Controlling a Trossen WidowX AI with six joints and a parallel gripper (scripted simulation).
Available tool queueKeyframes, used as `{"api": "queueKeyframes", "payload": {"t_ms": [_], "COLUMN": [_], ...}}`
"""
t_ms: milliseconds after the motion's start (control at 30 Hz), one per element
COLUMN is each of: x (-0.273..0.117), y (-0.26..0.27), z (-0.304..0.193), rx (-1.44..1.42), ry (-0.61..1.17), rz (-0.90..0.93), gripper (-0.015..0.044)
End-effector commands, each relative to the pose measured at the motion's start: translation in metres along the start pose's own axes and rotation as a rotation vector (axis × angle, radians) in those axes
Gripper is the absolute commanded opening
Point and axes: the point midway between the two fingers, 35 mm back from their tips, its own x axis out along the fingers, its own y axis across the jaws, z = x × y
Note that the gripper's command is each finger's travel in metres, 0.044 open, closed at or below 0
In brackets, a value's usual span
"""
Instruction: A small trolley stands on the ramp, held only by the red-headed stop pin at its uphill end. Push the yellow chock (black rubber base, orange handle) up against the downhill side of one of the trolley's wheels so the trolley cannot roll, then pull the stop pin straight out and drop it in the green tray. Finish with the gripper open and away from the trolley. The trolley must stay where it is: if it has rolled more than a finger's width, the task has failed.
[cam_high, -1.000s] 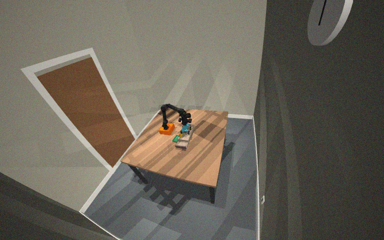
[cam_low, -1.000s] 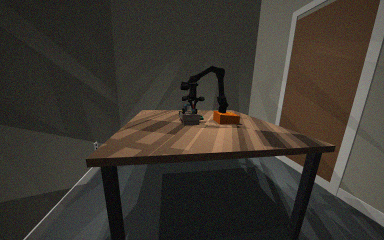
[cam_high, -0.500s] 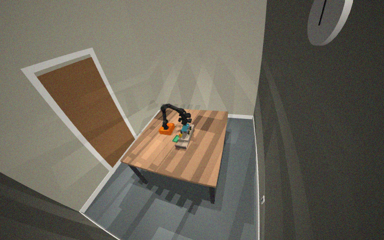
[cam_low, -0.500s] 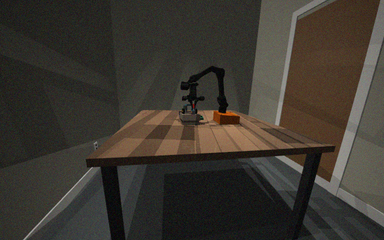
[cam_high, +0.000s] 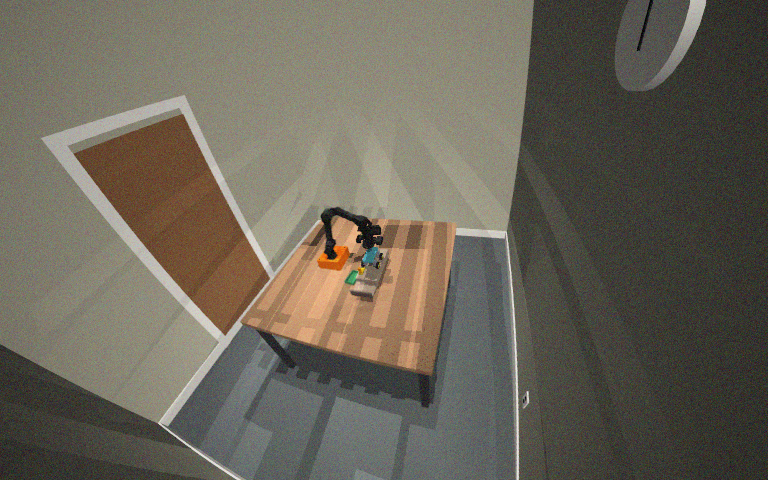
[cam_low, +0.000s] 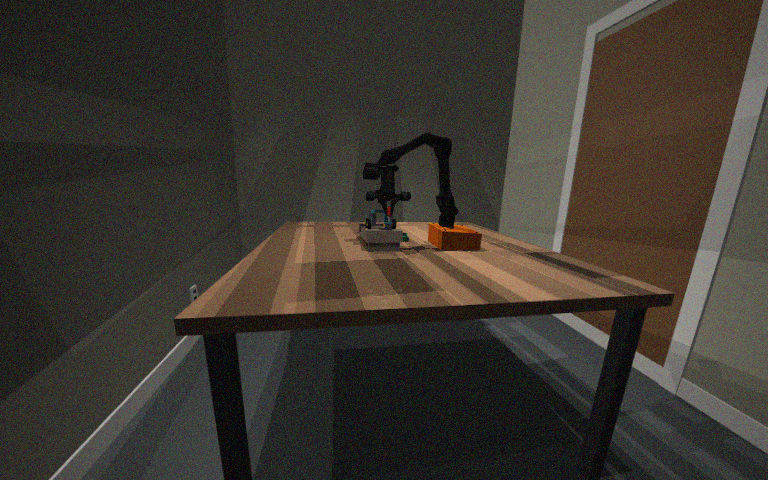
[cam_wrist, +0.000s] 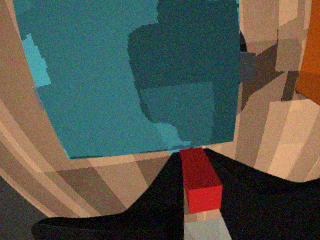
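Observation:
My gripper (cam_low: 388, 213) (cam_wrist: 190, 156) is shut on the red head of the stop pin (cam_wrist: 203, 175), at the trolley's uphill end. The red head also shows in the exterior view (cam_low: 389, 210). Whether the pin's lower end is in its hole is hidden. The blue trolley (cam_high: 370, 256) (cam_wrist: 100, 110) stands on the upper part of the grey ramp (cam_high: 370, 280) (cam_low: 381, 240). The yellow chock (cam_high: 361, 270) is by the trolley's downhill wheel on the tray side; whether they touch is too small to tell. The green tray (cam_high: 352, 277) (cam_low: 405, 237) lies beside the ramp.
The arm's orange base (cam_high: 333, 258) (cam_low: 454, 237) stands on the wooden table (cam_high: 407, 316) (cam_low: 283, 277), on the same side of the ramp as the tray. The arm arches from it over to the trolley's uphill end.

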Motion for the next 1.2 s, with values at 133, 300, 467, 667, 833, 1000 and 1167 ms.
{"api": "queueKeyframes", "payload": {"t_ms": [133, 300, 467, 667, 833, 1000, 1167], "x": [-0.007, -0.010, -0.013, -0.017, -0.019, -0.022, -0.024], "y": [0.000, 0.000, 0.000, 0.000, 0.000, 0.000, 0.000], "z": [-0.001, -0.002, -0.002, -0.002, -0.002, -0.002, -0.003], "rx": [-0.005, -0.005, -0.005, -0.005, -0.005, -0.005, -0.005], "ry": [0.003, 0.003, 0.003, 0.002, 0.002, 0.002, 0.002], "rz": [0.004, 0.004, 0.004, 0.004, 0.004, 0.004, 0.004], "gripper": [0.0000, 0.0000, 0.0000, 0.0000, 0.0000, 0.0000, 0.0000]}}
